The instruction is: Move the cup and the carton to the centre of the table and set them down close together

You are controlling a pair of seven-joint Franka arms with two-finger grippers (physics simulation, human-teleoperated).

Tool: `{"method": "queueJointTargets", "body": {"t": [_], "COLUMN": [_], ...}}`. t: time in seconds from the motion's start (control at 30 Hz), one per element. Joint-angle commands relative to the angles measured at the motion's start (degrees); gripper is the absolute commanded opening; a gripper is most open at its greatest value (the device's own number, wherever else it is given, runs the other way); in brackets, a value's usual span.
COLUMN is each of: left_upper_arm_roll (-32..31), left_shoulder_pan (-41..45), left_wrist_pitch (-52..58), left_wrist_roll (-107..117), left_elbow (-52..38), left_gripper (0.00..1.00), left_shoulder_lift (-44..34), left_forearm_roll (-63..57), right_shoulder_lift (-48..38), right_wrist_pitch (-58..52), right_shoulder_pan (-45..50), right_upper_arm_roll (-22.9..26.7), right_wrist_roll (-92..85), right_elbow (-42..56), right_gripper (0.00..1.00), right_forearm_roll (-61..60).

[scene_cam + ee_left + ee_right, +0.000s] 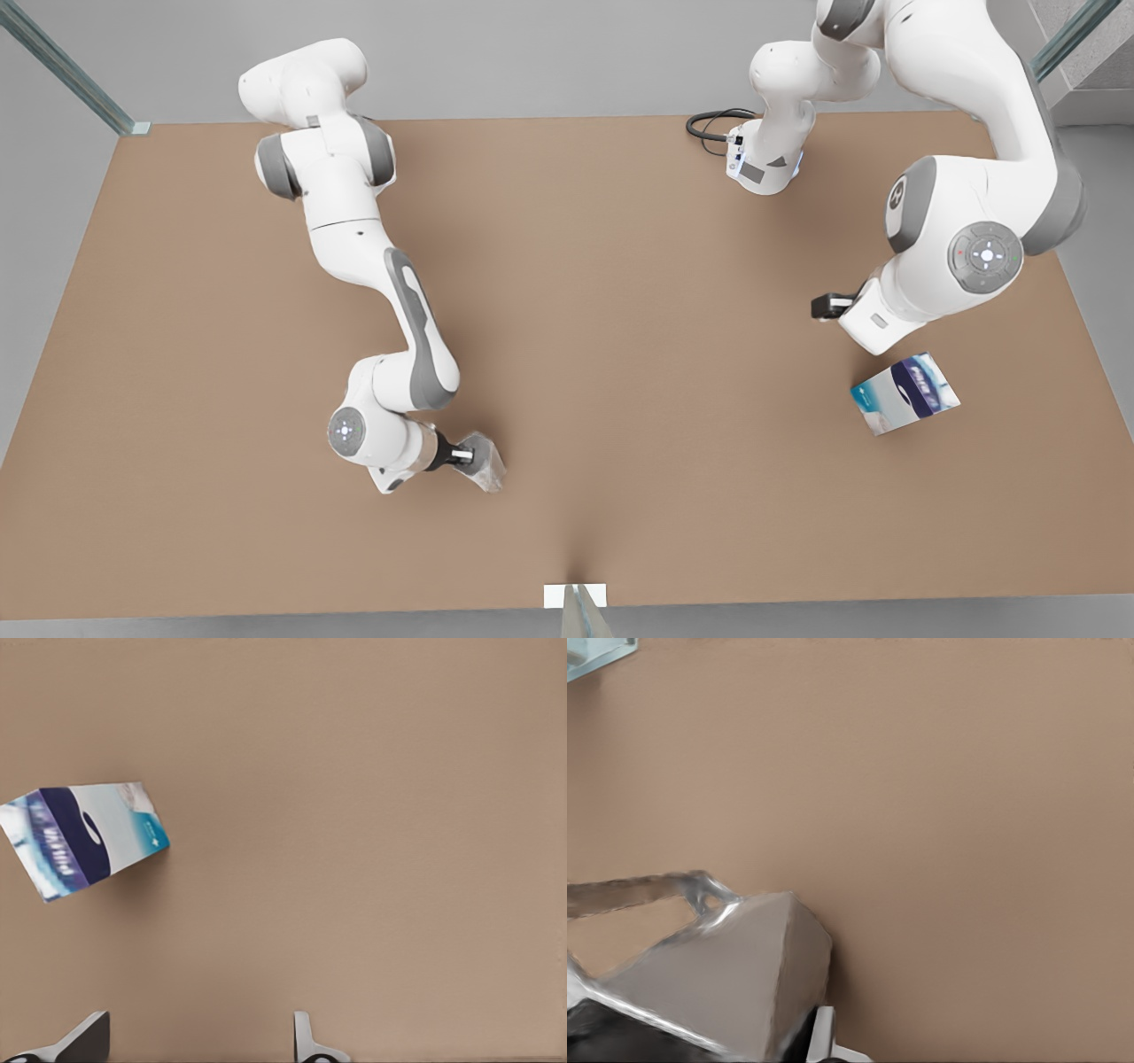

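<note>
Right tool (pixel 474 458) sits lower left of centre in the front view, closed on the cup (pixel 483 461). You have that one; carry it toward the frame's middle. Left tool (pixel 199 1041) hangs at the front view's right with its fingers spread and nothing between them. The carton (pixel 905 393) lies on the table (pixel 620 310) just below it in that frame, long axis slanting up to the right. Left arm is nearer.

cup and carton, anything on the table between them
Nothing: in the front view only bare brown table lies between the cup, in the right claw, and the carton near the left claw.
</note>
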State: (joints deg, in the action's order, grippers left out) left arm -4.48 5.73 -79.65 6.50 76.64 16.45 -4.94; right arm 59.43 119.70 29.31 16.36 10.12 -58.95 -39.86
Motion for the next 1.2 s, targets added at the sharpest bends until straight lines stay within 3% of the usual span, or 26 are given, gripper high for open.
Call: {"method": "queueJointTargets", "body": {"t": [0.0, 0.13, 0.17, 0.23, 0.3, 0.67, 0.83, 0.93, 1.0, 1.03, 1.07, 1.1, 1.13, 1.17], "left_upper_arm_roll": [0.0, 1.0, 1.0, 1.1, 1.1, 1.4, 1.3, 1.3, 1.3, 1.4, 1.4, 1.4, 1.4, 1.4], "left_shoulder_pan": [0.0, -1.9, -3.8, -7.6, -10.9, -15.3, -19.6, -20.1, -19.5, -19.4, -19.3, -19.3, -19.3, -19.7], "left_wrist_pitch": [0.4, 2.1, 2.0, 1.7, 1.6, -1.7, -4.3, -11.2, -12.6, -13.5, -14.3, -14.3, -14.3, -14.3], "left_wrist_roll": [-0.2, -0.7, -1.6, -5.8, -9.0, -8.1, 1.3, 1.7, 5.2, 5.4, 5.7, 6.1, 6.1, 5.7], "left_elbow": [-0.1, -1.4, -1.8, -2.5, -2.6, 0.0, 0.0, 1.6, 1.7, 1.7, 1.7, 1.9, 2.2, 2.2], "left_gripper": [1.00, 1.00, 1.00, 1.00, 1.00, 1.00, 1.00, 1.00, 1.00, 1.00, 1.00, 1.00, 1.00, 1.00], "left_shoulder_lift": [-0.1, -0.2, -0.5, -0.5, -0.5, 1.6, 5.7, 6.3, 7.7, 8.2, 9.0, 9.0, 9.3, 10.0], "left_forearm_roll": [-0.2, -0.1, -0.1, -0.2, -0.2, -2.4, 2.3, 5.4, 6.2, 6.0, 5.8, 5.8, 5.6, 5.3], "right_shoulder_lift": [0.3, 3.0, 3.5, 3.9, 3.9, 3.2, -6.2, -23.6, -33.0, -38.6, -43.7, -46.0, -48.8, -49.0], "right_wrist_pitch": [0.8, 4.4, 5.1, 5.2, 5.1, 4.2, -2.1, -32.6, -38.3, -37.4, -36.3, -34.9, -31.8, -32.2], "right_shoulder_pan": [0.2, 1.5, 1.6, 1.5, 1.5, 1.1, -0.7, -5.8, -11.1, -15.1, -22.6, -24.4, -29.1, -28.9], "right_upper_arm_roll": [-0.1, -0.1, -0.2, -0.5, -0.5, -0.5, 0.2, 0.3, 0.0, -5.7, -15.5, -15.7, -20.2, -20.3], "right_wrist_roll": [1.6, 5.9, 6.2, 8.0, 8.7, 8.8, 8.8, 0.9, -8.2, -7.6, -7.0, -7.0, -6.8, -4.3], "right_elbow": [0.2, 3.9, 4.5, 4.5, 4.5, 4.5, 0.9, 0.2, -5.3, -10.7, -15.2, -17.7, -22.0, -22.1], "right_gripper": [0.28, 0.34, 0.47, 0.61, 0.99, 1.00, 1.00, 1.00, 1.00, 1.00, 1.00, 1.00, 1.00, 1.00], "right_forearm_roll": [0.6, -1.4, -2.3, -2.7, -3.5, -3.4, -2.4, 29.0, 36.4, 40.8, 47.5, 47.4, 47.5, 47.6]}}
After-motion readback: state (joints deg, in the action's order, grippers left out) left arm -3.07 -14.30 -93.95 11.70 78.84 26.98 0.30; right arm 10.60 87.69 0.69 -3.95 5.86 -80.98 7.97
